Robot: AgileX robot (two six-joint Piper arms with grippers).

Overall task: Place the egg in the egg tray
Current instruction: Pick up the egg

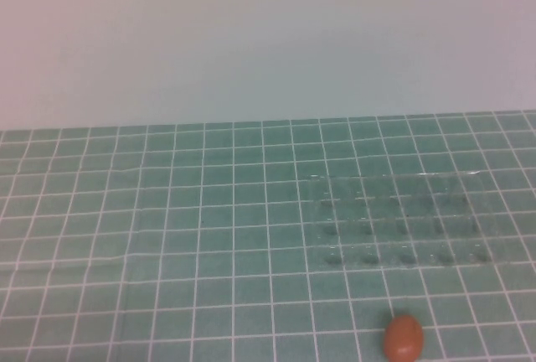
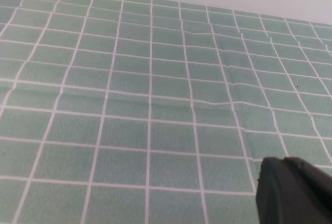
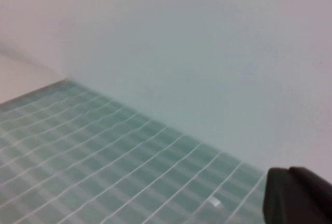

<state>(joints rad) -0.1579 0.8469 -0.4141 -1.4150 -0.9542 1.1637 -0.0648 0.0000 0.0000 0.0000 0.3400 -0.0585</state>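
Observation:
The orange-brown egg (image 1: pixel 404 337) lies on the green grid mat at the near edge, right of centre. The clear egg tray (image 1: pixel 398 219) sits on the mat just beyond it, right of centre, and its cups hold nothing. Neither arm shows in the high view. In the left wrist view my left gripper (image 2: pixel 285 161) is two dark fingers pressed together over bare mat, holding nothing. In the right wrist view my right gripper (image 3: pixel 288 171) looks the same, fingers together and empty, raised and facing the back wall. Neither wrist view shows the egg or the tray.
The green mat with white grid lines (image 1: pixel 167 236) covers the table. A plain pale wall (image 1: pixel 268 35) rises behind it.

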